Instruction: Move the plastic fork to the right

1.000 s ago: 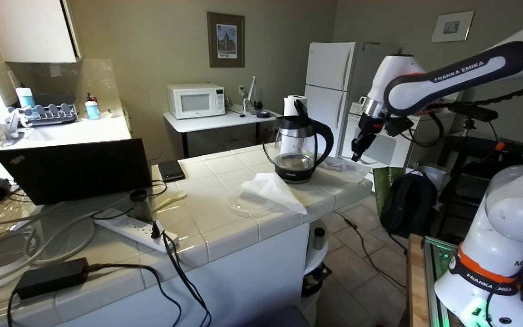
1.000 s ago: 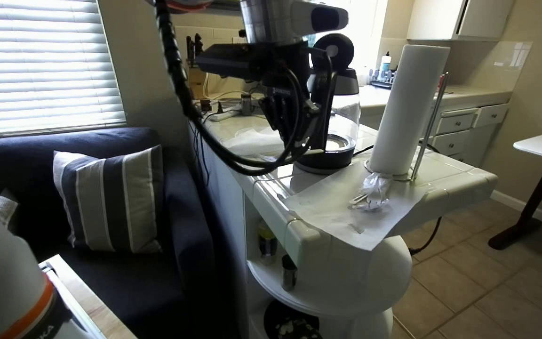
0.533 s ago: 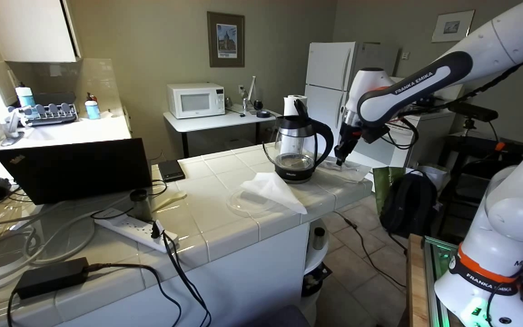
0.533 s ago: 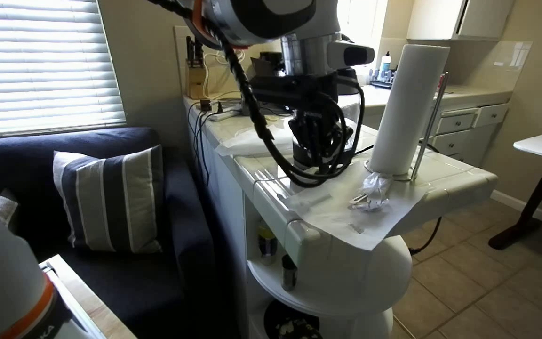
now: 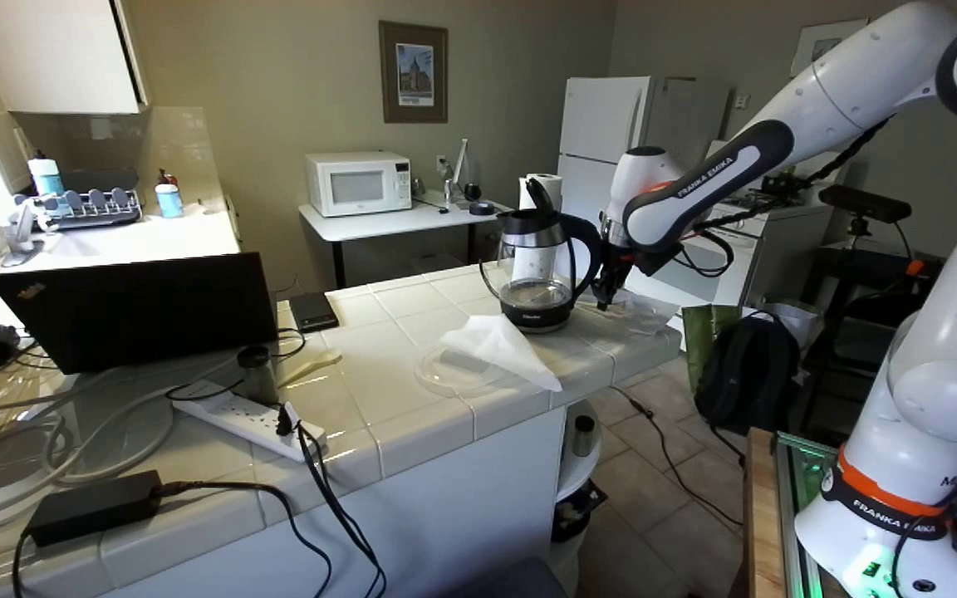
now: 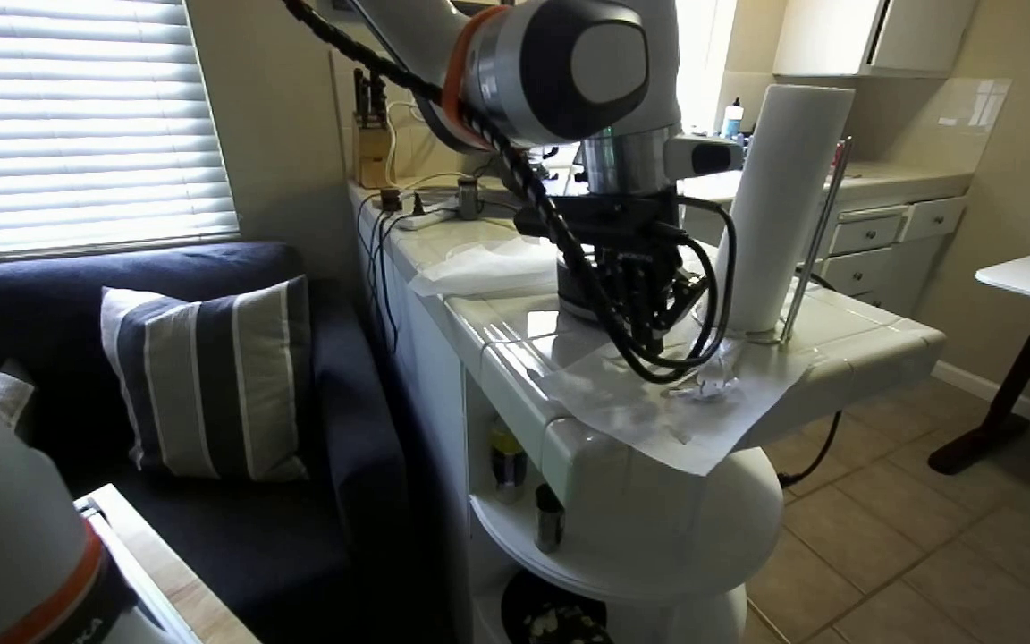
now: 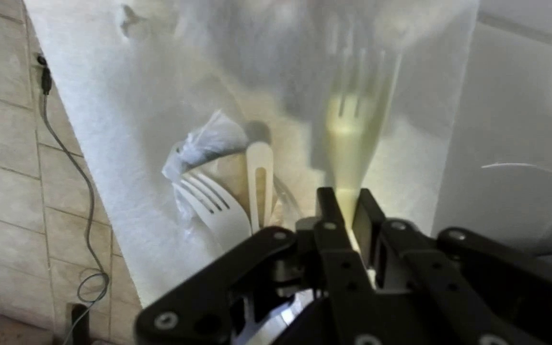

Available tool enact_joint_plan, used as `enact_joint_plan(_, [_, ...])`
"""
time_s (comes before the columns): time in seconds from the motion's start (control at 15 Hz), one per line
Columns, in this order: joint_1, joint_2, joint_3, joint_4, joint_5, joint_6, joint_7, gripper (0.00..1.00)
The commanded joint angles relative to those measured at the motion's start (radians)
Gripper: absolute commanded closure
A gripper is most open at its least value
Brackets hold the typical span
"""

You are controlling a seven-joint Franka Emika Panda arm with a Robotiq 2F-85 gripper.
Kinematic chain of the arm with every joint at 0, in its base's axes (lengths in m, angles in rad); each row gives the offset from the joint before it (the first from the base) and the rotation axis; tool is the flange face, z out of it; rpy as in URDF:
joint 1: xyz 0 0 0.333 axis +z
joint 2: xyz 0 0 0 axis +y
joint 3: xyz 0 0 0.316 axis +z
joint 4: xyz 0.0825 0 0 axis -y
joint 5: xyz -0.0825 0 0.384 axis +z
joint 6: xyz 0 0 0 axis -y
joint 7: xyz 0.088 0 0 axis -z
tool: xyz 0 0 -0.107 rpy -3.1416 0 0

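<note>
A pale plastic fork (image 7: 348,124) lies between the fingers of my gripper (image 7: 345,193) in the wrist view. The jaws are closed to a narrow gap around its handle, and its tines point away from the gripper. The fork is blurred. My gripper also shows in both exterior views (image 5: 603,301) (image 6: 654,342), low over the white paper sheet (image 6: 622,420); I cannot make out the held fork there. A second white fork (image 7: 225,213) and a slotted white handle (image 7: 259,177) lie in clear wrap on the paper, left of my gripper in the wrist view.
A glass kettle (image 5: 535,291) stands close beside the gripper on the tiled counter (image 5: 395,307). A paper towel roll (image 6: 774,206) on a metal stand is on the gripper's other side. A crumpled white sheet (image 5: 499,345) lies near the counter's edge.
My gripper has moved down and across the paper, from beyond the kettle's handle to close beside the kettle and nearer the towel roll. The kettle has shifted slightly.
</note>
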Motion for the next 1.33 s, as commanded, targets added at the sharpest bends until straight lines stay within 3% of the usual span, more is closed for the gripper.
enact_joint_plan(0.0, [0.008,0.072,-0.015,0.038,-0.04,0.03,0.016,0.97])
enact_joint_plan(0.27, [0.013,0.089,-0.023,0.045,-0.023,0.026,-0.011,0.97])
enact_joint_plan(0.33, [0.014,0.088,-0.024,0.045,-0.02,0.023,-0.014,0.62])
enact_joint_plan(0.47, [0.014,0.078,-0.024,0.038,-0.015,0.021,-0.023,0.56])
enact_joint_plan(0.93, [0.011,-0.086,-0.04,-0.015,0.061,-0.17,-0.207,0.04])
enact_joint_plan(1.27, [0.001,-0.246,-0.089,-0.046,0.057,-0.355,-0.342,0.0])
